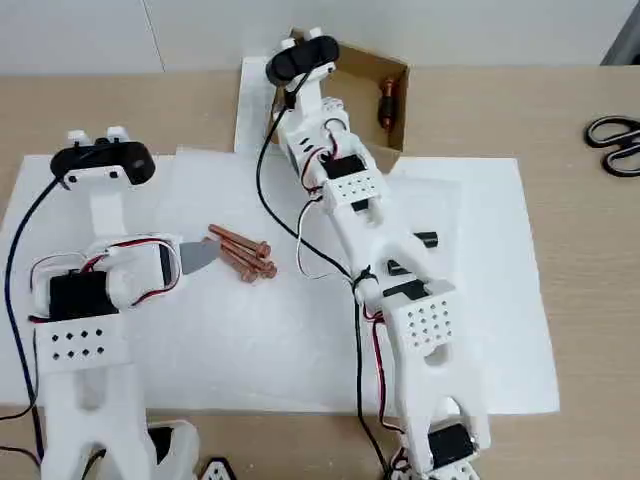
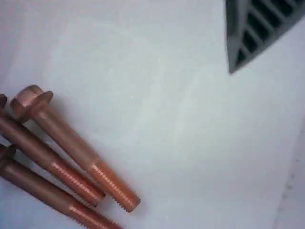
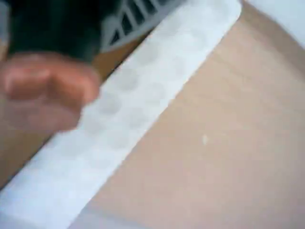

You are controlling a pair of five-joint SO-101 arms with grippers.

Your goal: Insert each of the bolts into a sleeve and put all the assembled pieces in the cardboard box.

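- Step in hand, as judged: delivery of an assembled piece [image 3: 43, 90] to the box [image 1: 400, 75], upper centre of the high view.
- Right claw [image 3: 81, 52]: appears pinched on that piece, though the wrist view is blurred.
- Next move calls for opening the claw only with the piece inside the box walls.
- Box contents: one finished piece [image 1: 388, 100] against its right wall.
- Left claw [image 1: 200, 256]: just left of three bare bolts [image 1: 240, 252], centre-left. Cannot tell whether it is spread or pressed together.
- Sleeves [image 1: 425, 239]: right of centre, beside the right arm.
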